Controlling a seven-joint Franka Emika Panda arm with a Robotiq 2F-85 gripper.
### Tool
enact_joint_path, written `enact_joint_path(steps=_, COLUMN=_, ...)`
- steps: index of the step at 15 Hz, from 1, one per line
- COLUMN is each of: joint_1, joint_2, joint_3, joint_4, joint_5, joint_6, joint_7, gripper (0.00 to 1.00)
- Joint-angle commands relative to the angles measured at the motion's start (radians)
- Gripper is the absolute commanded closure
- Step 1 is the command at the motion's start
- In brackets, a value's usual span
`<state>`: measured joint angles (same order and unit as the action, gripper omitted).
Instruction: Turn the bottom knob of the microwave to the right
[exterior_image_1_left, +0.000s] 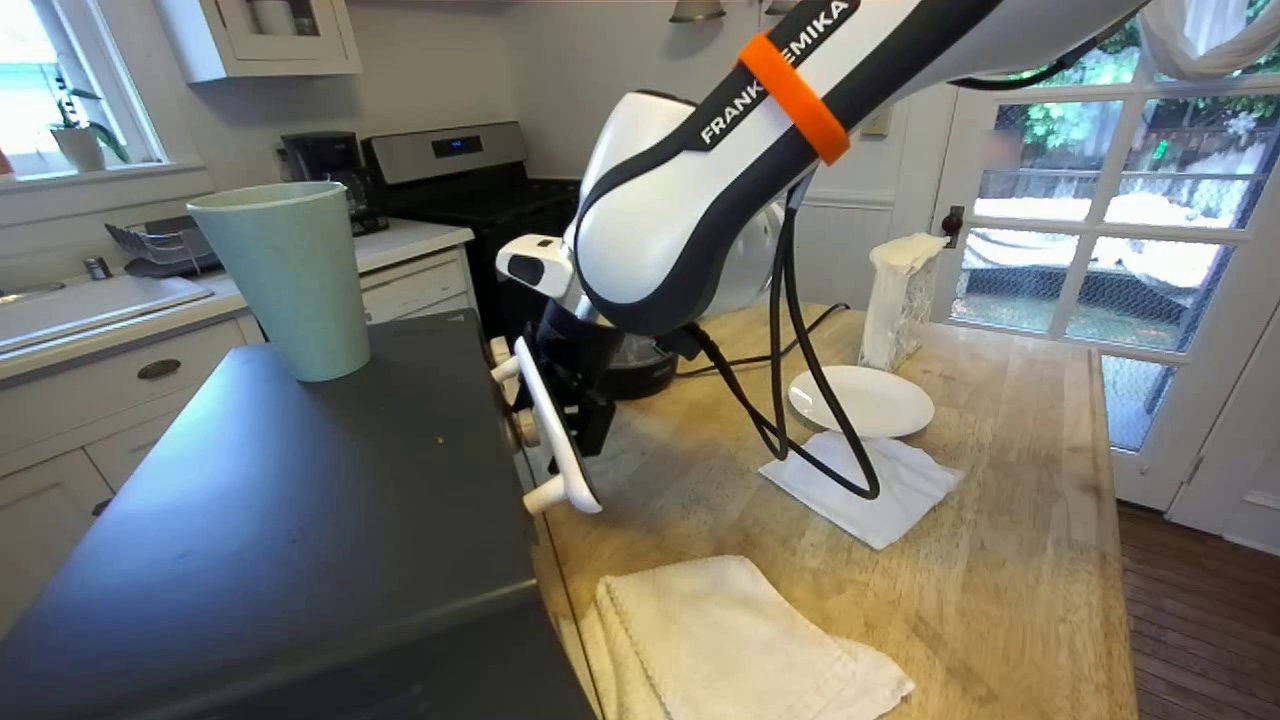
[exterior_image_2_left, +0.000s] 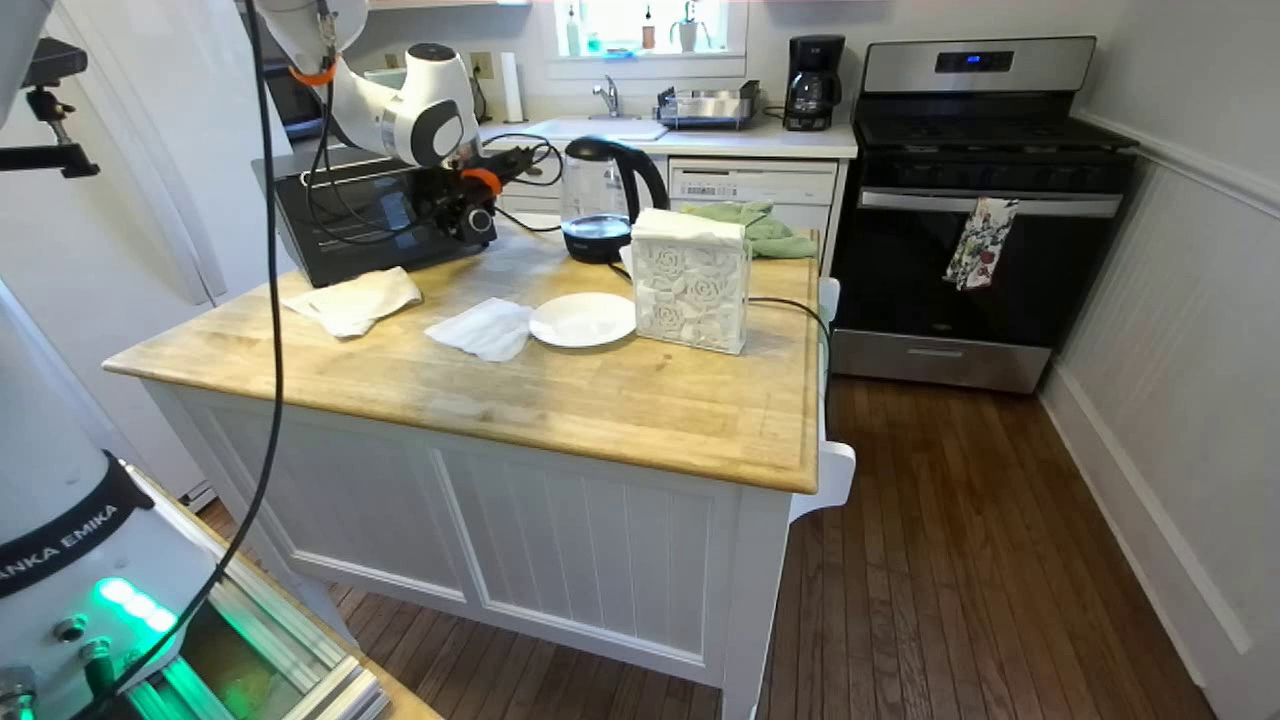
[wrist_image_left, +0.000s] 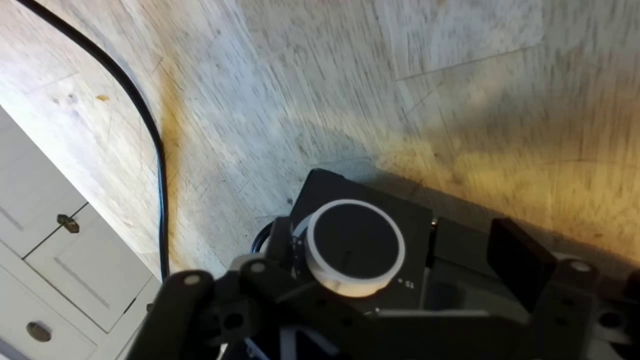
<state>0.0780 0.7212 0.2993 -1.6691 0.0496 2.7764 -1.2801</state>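
The microwave (exterior_image_1_left: 300, 520) is a large box with a dark grey top; it also shows in an exterior view (exterior_image_2_left: 335, 235) as a dark box with a dark front. A round knob (wrist_image_left: 352, 242) with a pale rim and dark face sits on its dark control panel in the wrist view, close to the wooden top. My gripper (wrist_image_left: 402, 250) is open around this knob. One finger is close to the knob's left side; the other stands well apart on the right. I cannot tell if either touches it. In both exterior views the gripper (exterior_image_1_left: 580, 415) (exterior_image_2_left: 465, 210) is at the microwave's front.
A white handle (exterior_image_1_left: 560, 430) juts from the microwave front beside the gripper. A pale green cup (exterior_image_1_left: 285, 280) stands on top. A kettle (exterior_image_2_left: 597, 205), plate (exterior_image_2_left: 583, 320), napkin holder (exterior_image_2_left: 690, 285) and folded cloth (exterior_image_1_left: 740, 640) are on the wooden island. A black cable (wrist_image_left: 150, 125) lies there.
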Motion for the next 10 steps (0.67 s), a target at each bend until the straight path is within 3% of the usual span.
enact_joint_path(steps=1, joint_1=0.083, joint_2=-0.049, joint_3=-0.096, joint_4=-0.035, joint_5=-0.103, joint_6=0.042, joint_7=0.152, gripper=0.00)
enact_joint_path(steps=7, joint_1=0.159, joint_2=-0.086, joint_3=-0.177, joint_4=-0.038, joint_5=-0.257, joint_6=0.055, joint_7=0.327, gripper=0.00)
enact_joint_path(steps=9, joint_1=0.158, joint_2=-0.085, joint_3=-0.178, joint_4=-0.032, joint_5=-0.289, joint_6=0.046, joint_7=0.355, gripper=0.12)
enact_joint_path(steps=10, joint_1=0.156, joint_2=-0.083, joint_3=-0.178, joint_4=-0.029, joint_5=-0.301, joint_6=0.044, joint_7=0.368, gripper=0.12)
